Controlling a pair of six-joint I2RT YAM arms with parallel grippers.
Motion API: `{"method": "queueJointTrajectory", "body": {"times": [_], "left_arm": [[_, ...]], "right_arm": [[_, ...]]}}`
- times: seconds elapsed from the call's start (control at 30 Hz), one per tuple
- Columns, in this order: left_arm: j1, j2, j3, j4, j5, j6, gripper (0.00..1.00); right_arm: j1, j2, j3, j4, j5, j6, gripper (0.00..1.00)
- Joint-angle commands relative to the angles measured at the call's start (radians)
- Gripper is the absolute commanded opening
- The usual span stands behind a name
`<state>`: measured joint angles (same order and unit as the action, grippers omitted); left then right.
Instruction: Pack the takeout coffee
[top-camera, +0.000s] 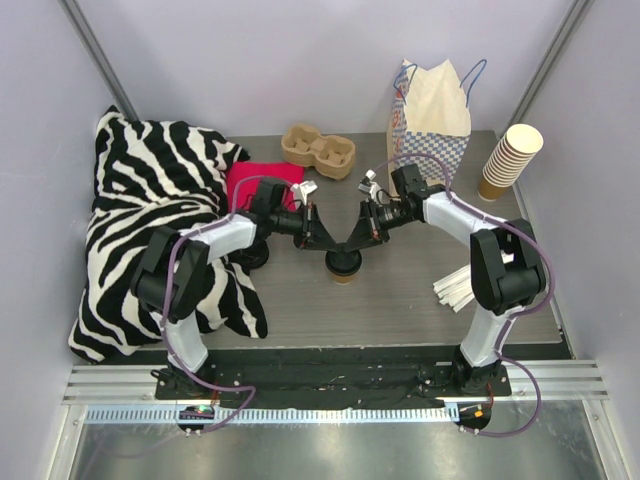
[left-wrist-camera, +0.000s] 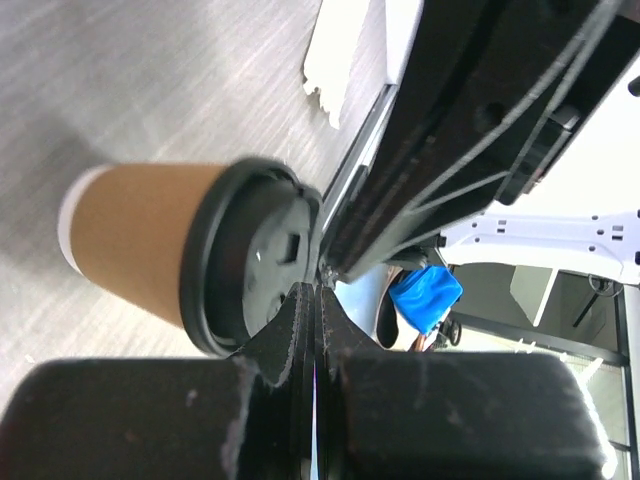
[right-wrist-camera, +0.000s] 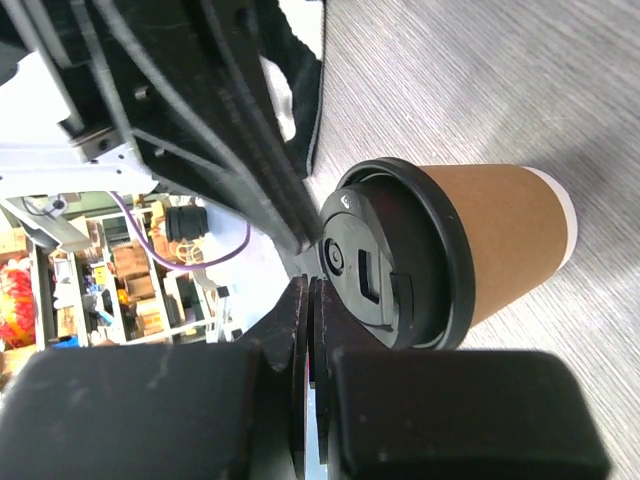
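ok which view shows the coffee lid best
The right wrist view: the lid is turned toward the camera, sharp, with its sip hole and tab plain. The left wrist view shows it too, but blurrier and cut off by that arm's jaws. In the top view it is tiny and partly hidden under both arms' jaws.

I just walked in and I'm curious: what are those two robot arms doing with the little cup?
Both arms meet in the middle of the table over the takeout coffee, a tan cup with a black lid, standing upright. The left fingers and the right fingers are each shut with nothing between them, their tips right at the lid's edge. The coffee is not packed yet: the paper bag and the cardboard cup carrier stand at the back.
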<state>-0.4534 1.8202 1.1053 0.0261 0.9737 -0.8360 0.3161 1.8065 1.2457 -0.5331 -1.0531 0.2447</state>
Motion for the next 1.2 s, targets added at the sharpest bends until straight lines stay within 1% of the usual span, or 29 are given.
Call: {"method": "queueJointTrajectory", "body": {"times": [0.0,0.2,0.5,0.6,0.73,0.77,0.8,0.9,1.03,1.17], "left_arm": [[-0.028,-0.075,-0.058,0.029,-0.007,-0.037,0.00],[-0.054,-0.071,-0.117,0.054,-0.016,-0.035,0.00],[-0.062,-0.013,-0.120,0.026,-0.072,-0.028,0.00],[-0.056,-0.002,-0.137,0.021,-0.070,-0.025,0.00],[-0.059,-0.038,-0.140,0.087,0.002,-0.051,0.00],[-0.065,-0.053,-0.145,0.137,0.013,-0.070,0.00],[-0.070,-0.065,-0.150,0.173,0.026,-0.122,0.00],[-0.094,-0.110,-0.154,0.245,0.034,-0.161,0.00],[-0.136,-0.130,-0.144,0.252,0.013,-0.186,0.00],[-0.140,-0.104,-0.151,0.252,-0.007,-0.199,0.00]], "right_arm": [[0.028,-0.020,-0.014,0.007,0.031,0.010,0.02],[0.028,0.037,-0.022,0.008,0.056,-0.010,0.01],[0.028,0.076,-0.032,0.001,0.106,-0.036,0.01],[0.028,0.093,-0.034,-0.004,0.111,-0.044,0.01],[0.028,0.091,-0.028,-0.004,0.102,-0.038,0.01],[0.028,0.085,-0.025,-0.002,0.099,-0.033,0.01],[0.031,0.079,-0.025,-0.002,0.096,-0.033,0.01],[0.035,0.060,-0.025,-0.002,0.087,-0.028,0.01],[0.043,0.050,-0.025,0.002,0.090,-0.021,0.01],[0.043,0.045,-0.025,0.002,0.093,-0.021,0.01]]}}
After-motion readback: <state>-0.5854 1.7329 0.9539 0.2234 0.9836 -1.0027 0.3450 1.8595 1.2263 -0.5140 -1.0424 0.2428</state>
